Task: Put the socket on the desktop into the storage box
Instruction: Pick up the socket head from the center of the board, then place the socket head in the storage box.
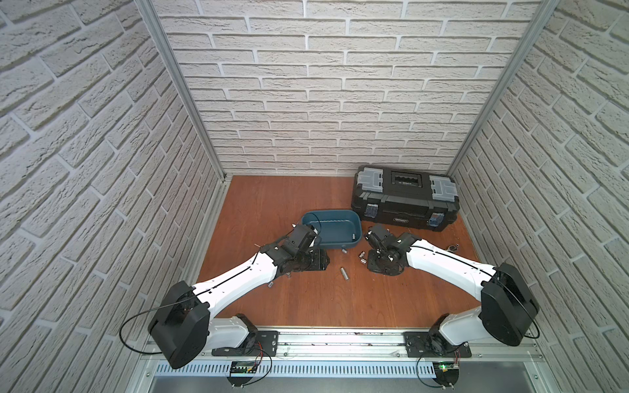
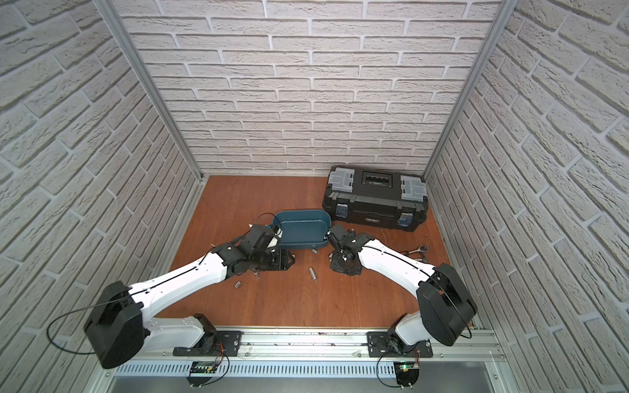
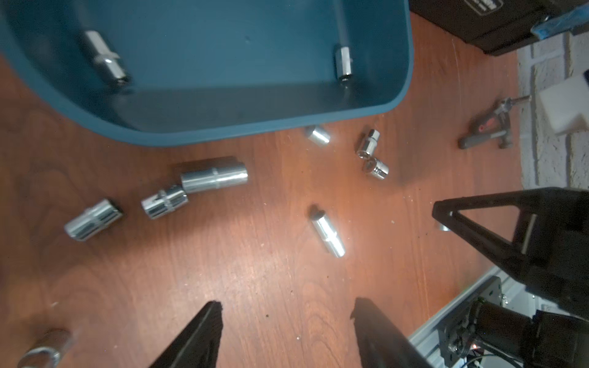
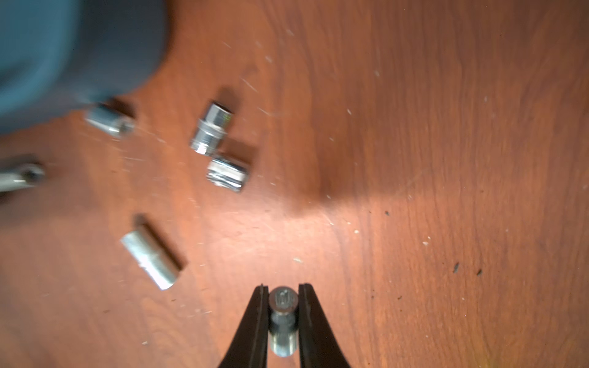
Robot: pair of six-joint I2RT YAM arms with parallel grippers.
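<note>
The teal storage box [image 1: 335,227] sits mid-desktop [image 1: 306,299] between my two arms, with two sockets [image 3: 106,60] [image 3: 342,62] lying inside. My right gripper [image 4: 283,288] hangs just above the wood, shut on a small chrome socket [image 4: 283,301] that stands on end between the fingers. My left gripper [image 3: 283,306] is open over bare wood, holding nothing. Several loose sockets lie on the desktop: a long one [image 3: 328,234] ahead of the left gripper, a touching pair [image 4: 210,130] [image 4: 228,173], one against the box wall [image 3: 317,135], and a cluster [image 3: 213,178] to the left.
A black toolbox [image 1: 405,200] with grey latches stands behind the box at the back right. A ratchet wrench [image 1: 452,247] lies by the right wall. Brick-pattern walls close three sides, and a metal rail [image 1: 340,340] runs along the front edge.
</note>
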